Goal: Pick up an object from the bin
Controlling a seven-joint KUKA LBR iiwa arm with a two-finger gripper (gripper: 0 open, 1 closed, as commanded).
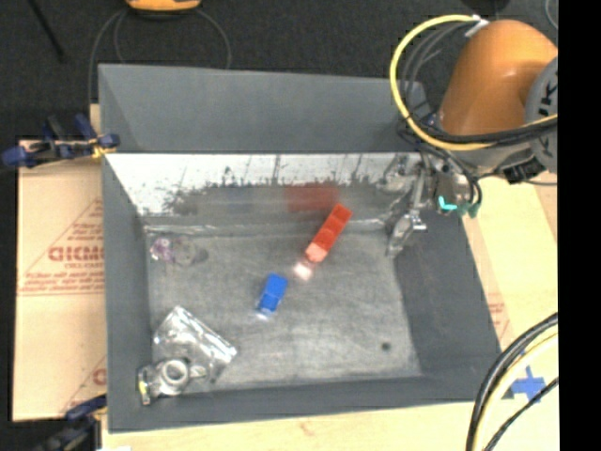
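Note:
My gripper (406,231) hangs over the right part of the bin near the back wall, its metal fingers pointing down with nothing between them. To its left a red block (327,232) lies tilted on the bin floor, a small pale piece at its lower end. Further left and nearer the front sits a small blue block (272,293).
A crumpled clear plastic bag with a metal ring (185,351) lies in the front left corner. A small clear, purplish thing (167,249) rests by the left wall. The arm's orange cover and yellow cables hang over the back right corner.

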